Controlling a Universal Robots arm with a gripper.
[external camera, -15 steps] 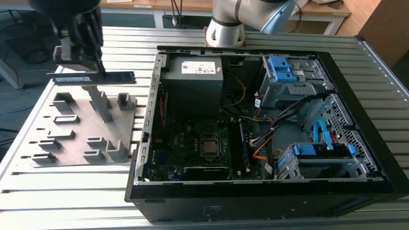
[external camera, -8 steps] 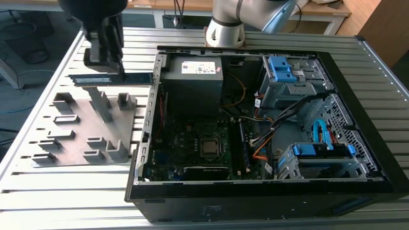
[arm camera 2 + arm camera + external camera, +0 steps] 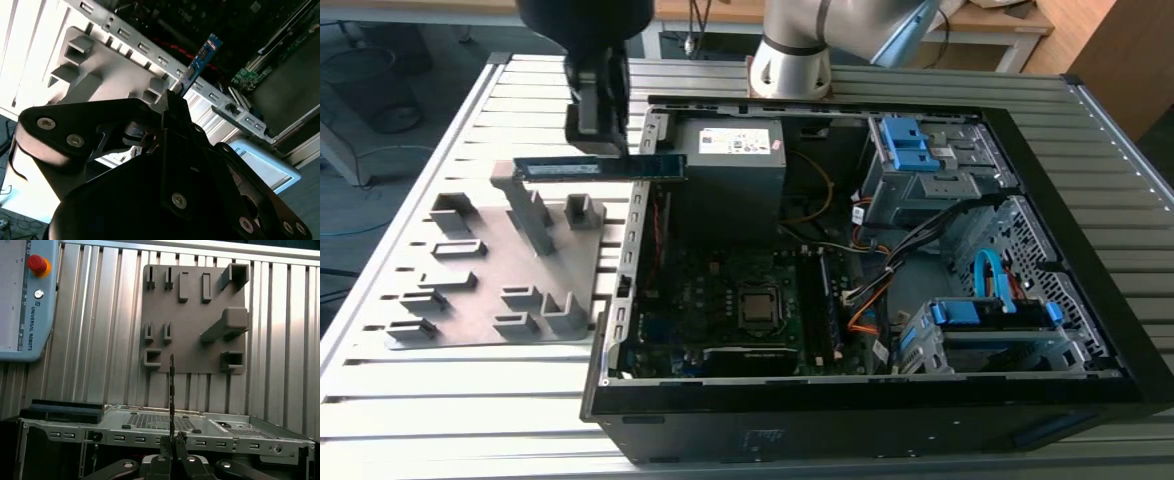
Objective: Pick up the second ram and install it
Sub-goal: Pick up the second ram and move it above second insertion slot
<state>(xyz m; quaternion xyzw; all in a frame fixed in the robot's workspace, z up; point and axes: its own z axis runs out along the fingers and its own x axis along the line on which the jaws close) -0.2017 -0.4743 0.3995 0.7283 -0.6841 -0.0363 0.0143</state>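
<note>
My gripper [image 3: 600,148] hangs over the left wall of the open computer case [image 3: 630,250], shut on the second ram [image 3: 600,167]. In the exterior view the dark stick lies level in the air, one end over the grey plastic holder [image 3: 494,265] and the other over the case interior. In the second wrist view the ram [image 3: 200,59] sticks out of the gripper [image 3: 173,100] toward the case. It appears edge-on as a thin upright line [image 3: 171,385] above the gripper [image 3: 171,442] in the first wrist view. The motherboard with its CPU socket [image 3: 757,306] and ram slots [image 3: 822,300] lies below, at the exterior view's middle.
The case holds a power supply [image 3: 736,152], blue drive cages [image 3: 914,145], and loose cables [image 3: 987,280]. The robot base [image 3: 790,62] stands behind the case on the slatted metal table [image 3: 454,400]. A pendant with a red button [image 3: 37,263] lies beside the holder [image 3: 195,320].
</note>
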